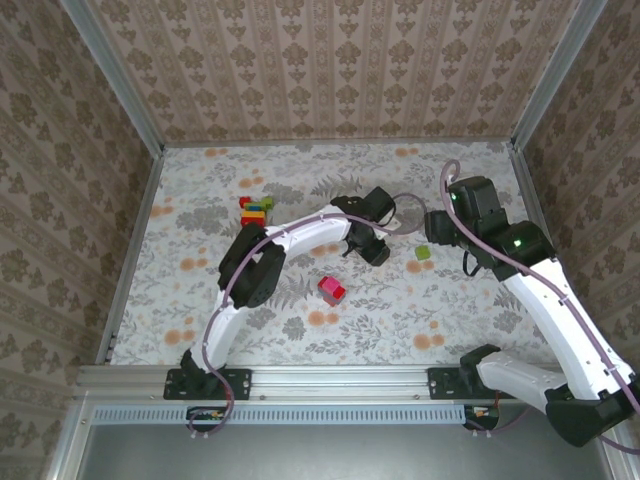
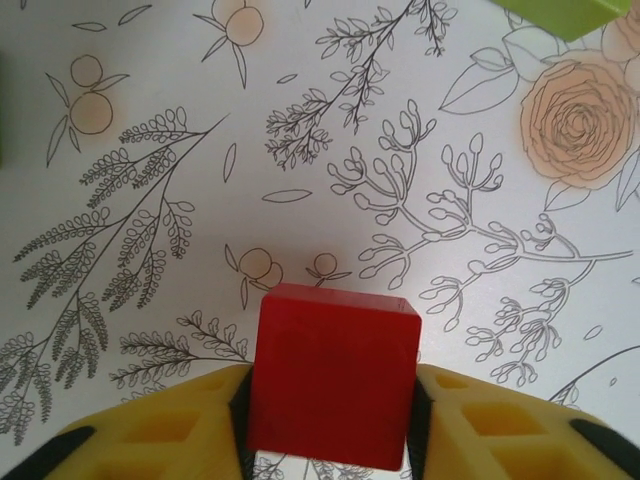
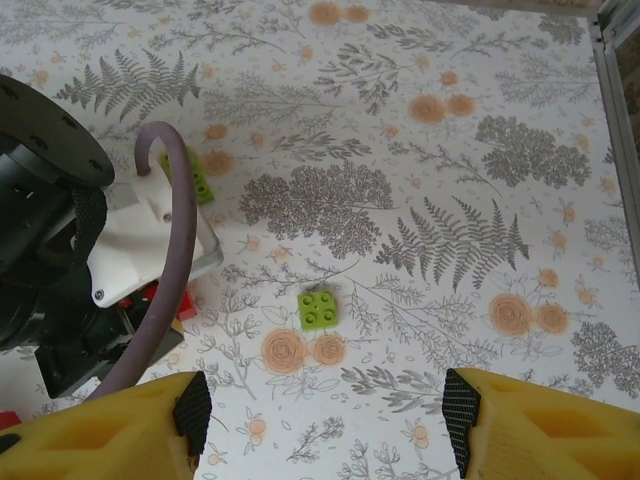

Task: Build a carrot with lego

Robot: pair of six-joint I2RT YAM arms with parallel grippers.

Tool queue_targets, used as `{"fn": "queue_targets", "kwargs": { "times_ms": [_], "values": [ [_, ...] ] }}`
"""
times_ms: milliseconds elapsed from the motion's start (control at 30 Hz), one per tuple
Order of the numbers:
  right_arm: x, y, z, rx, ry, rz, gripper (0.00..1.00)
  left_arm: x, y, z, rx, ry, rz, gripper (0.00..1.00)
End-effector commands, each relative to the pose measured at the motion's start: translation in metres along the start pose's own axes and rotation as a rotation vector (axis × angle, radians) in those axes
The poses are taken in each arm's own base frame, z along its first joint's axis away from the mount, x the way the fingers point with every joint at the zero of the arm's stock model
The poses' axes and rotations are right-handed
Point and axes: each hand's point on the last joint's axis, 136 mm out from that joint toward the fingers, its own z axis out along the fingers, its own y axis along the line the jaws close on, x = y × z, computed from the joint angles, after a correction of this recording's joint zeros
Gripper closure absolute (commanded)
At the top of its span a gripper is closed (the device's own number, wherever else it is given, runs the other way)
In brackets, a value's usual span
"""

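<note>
left arm [image 1: 300,225] arcs across table [image 1: 400,335] centre; far strip open behind brick stack [image 1: 255,210].

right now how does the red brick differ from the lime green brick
The red brick sits gripped in the left gripper; the lime green brick lies loose on the table. The green one shows four studs on top; the red one shows only smooth faces. Both are small and blocky.
</note>
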Motion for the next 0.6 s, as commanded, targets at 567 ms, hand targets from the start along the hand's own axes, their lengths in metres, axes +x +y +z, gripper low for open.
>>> {"fn": "queue_targets", "kwargs": {
  "times_ms": [567],
  "values": [
    [0.020,0.021,0.034,-0.066,0.148,-0.032,0.31,-0.030,0.074,-0.162,0.097,-0.434,-0.222,0.11]
  ]
}}
